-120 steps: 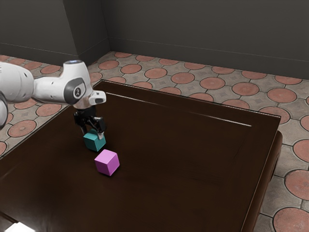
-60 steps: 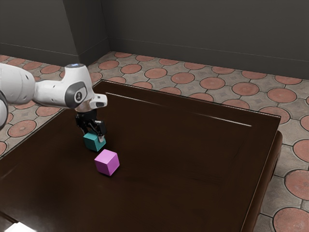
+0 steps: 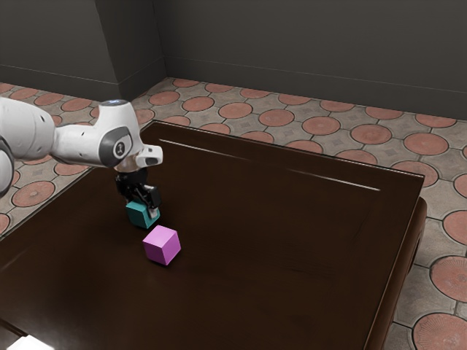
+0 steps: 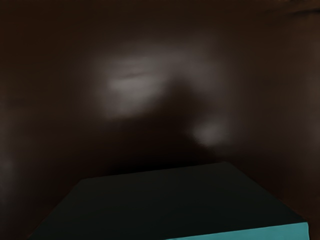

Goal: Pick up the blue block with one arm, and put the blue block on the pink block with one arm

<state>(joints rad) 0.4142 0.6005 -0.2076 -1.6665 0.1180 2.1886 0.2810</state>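
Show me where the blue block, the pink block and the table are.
blue block (image 3: 136, 215), exterior view, on its front side face.
pink block (image 3: 162, 235), exterior view, on its top face.
table (image 3: 292, 219), exterior view, on its bare top.

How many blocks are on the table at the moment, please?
2. The blue block sits on the table under the gripper; the pink block stands just apart from it, nearer the camera. None looks hidden.

No writing, label or number can be read anywhere. The blue block (image 3: 139, 216) and pink block (image 3: 161, 244) have plain faces.
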